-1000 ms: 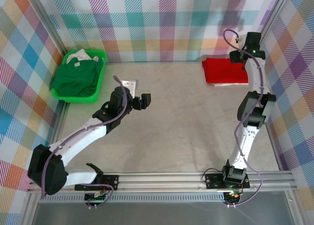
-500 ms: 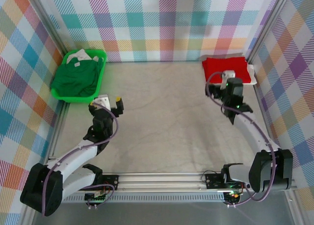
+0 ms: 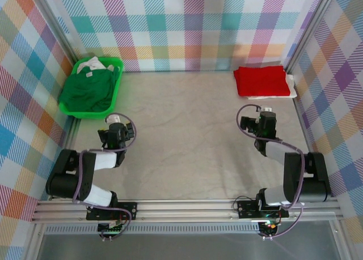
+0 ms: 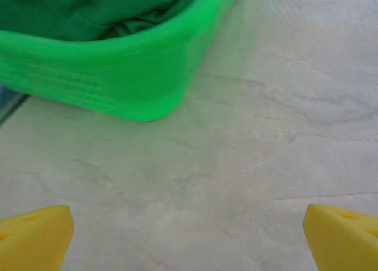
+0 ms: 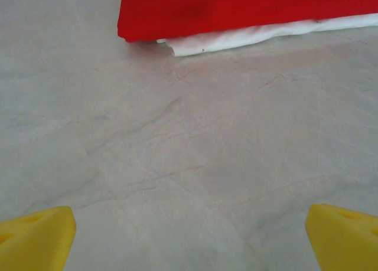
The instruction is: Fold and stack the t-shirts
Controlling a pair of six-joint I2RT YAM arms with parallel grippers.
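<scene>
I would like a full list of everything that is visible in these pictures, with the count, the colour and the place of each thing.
bright red folded cloth t-shirt: one, red, far right corner of the table, on top of the cream-white one
cream-white cloth t-shirt: one, cream-white, under the red one, edges showing
dark green cloth t-shirt: one, dark green, crumpled in the basket
bright green plastic basket: one, bright green, far left corner
white cloth: one, white, far end of the basket, kind unclear
table: one, beige
checked walls: many-coloured, around the table
left gripper: one, yellow fingertips, open, near the basket
right gripper: one, yellow fingertips, open, near the stack
</scene>
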